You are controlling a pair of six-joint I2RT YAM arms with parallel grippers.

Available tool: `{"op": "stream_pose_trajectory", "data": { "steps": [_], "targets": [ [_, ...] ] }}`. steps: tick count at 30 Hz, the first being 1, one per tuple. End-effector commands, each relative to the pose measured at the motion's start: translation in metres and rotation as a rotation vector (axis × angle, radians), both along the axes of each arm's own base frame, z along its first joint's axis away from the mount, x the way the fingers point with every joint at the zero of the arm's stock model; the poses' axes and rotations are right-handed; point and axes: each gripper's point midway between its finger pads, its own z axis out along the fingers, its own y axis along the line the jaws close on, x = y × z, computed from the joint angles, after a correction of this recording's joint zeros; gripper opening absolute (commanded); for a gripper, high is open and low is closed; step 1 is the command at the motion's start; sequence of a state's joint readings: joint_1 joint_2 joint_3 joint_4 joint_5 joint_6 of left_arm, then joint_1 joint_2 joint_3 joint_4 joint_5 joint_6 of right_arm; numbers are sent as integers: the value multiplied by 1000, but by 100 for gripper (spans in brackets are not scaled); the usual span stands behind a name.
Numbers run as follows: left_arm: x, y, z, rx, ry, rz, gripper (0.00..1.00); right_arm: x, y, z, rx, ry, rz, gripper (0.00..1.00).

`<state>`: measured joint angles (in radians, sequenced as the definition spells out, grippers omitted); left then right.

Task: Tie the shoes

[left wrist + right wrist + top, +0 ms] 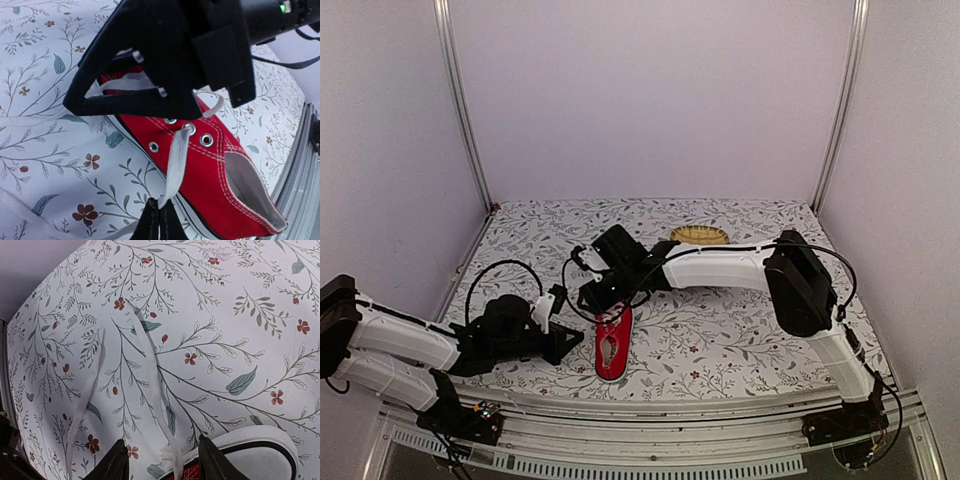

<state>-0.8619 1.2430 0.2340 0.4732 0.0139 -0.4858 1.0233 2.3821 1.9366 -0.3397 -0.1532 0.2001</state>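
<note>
The red sneaker [613, 345] lies on the floral cloth near the front edge, its white toe cap away from me; it also shows in the left wrist view [210, 165]. My left gripper [159, 220] is shut on a white lace [175, 165] that runs up to an eyelet, just left of the shoe [560, 343]. My right gripper [160, 460] is open above the shoe's toe cap [250, 445], with a second white lace [150, 375] lying loose between its fingers. In the top view it hovers over the shoe's front [605, 295].
A yellow woven basket [699, 236] stands behind the right arm. The floral cloth [740, 330] covers the table. Metal rails [670, 415] run along the front edge. White walls close in on three sides.
</note>
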Motion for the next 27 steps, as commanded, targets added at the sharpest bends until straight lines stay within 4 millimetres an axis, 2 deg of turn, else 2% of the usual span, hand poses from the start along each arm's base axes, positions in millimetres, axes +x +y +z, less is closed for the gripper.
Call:
{"op": "stream_pose_trajectory", "data": {
  "steps": [1, 8, 17, 19, 22, 25, 27],
  "targets": [
    [-5, 4, -5, -22, 22, 49, 0, -5, 6, -25, -55, -19, 111, 46],
    [-11, 4, -7, -45, 49, 67, 0, -3, 5, -51, -153, -106, 237, 50],
    [-10, 3, -1, -62, 54, 95, 0, -1, -16, -73, -335, -249, 356, 49],
    [-10, 2, 1, -67, 52, 96, 0, 3, -20, -82, -388, -287, 355, 43],
    [-9, 0, 3, -68, 52, 98, 0, 10, -22, -88, -417, -328, 355, 25],
    [-9, 0, 3, -67, 54, 103, 0, 15, -16, -77, -381, -355, 331, 7],
    [-9, 0, 3, -67, 55, 106, 0, 18, -9, -58, -319, -373, 295, 3]
  ]
}}
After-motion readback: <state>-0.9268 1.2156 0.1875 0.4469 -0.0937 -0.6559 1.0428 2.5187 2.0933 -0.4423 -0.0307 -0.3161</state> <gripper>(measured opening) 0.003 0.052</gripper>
